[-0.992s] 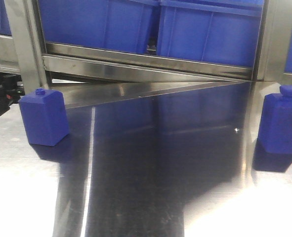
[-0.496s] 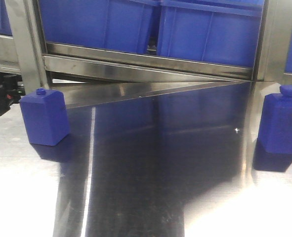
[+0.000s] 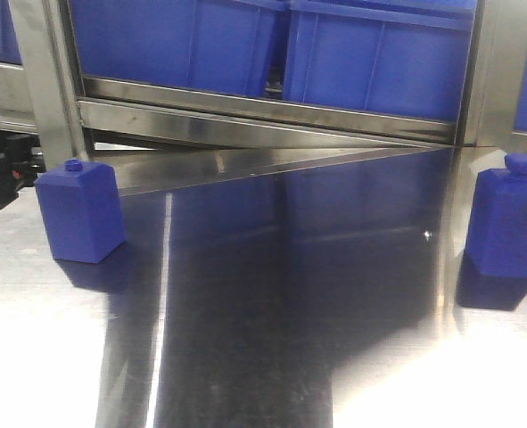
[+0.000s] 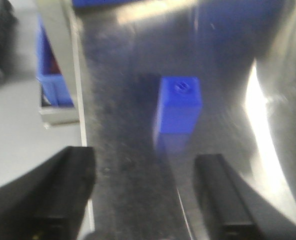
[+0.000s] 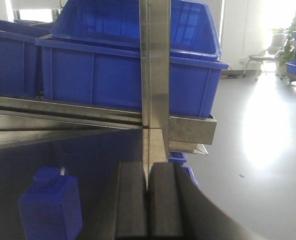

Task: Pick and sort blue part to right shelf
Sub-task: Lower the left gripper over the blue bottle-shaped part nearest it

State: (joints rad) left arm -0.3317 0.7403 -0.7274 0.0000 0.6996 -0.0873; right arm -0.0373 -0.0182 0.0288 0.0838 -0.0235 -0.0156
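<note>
Two blue parts shaped like small bottles stand upright on the steel table, one at the left [image 3: 80, 212] and one at the right [image 3: 510, 227]. In the blurred left wrist view my left gripper [image 4: 145, 192] is open, and a blue part [image 4: 178, 112] stands ahead of it, slightly right of centre and apart from both fingers. My right gripper [image 5: 148, 200] is shut with nothing in it, and another blue part [image 5: 50, 207] stands just to its left. The right shelf [image 5: 188, 127] with its steel rail and blue bins [image 5: 127, 75] rises straight ahead of that gripper.
The rack's steel rail [image 3: 263, 111] and blue bins [image 3: 379, 53] run along the back of the table. An upright post [image 5: 155, 65] stands directly ahead of my right gripper. The table's left edge [image 4: 80, 125] drops to grey floor. A smaller blue bin [image 4: 50, 75] sits beyond it.
</note>
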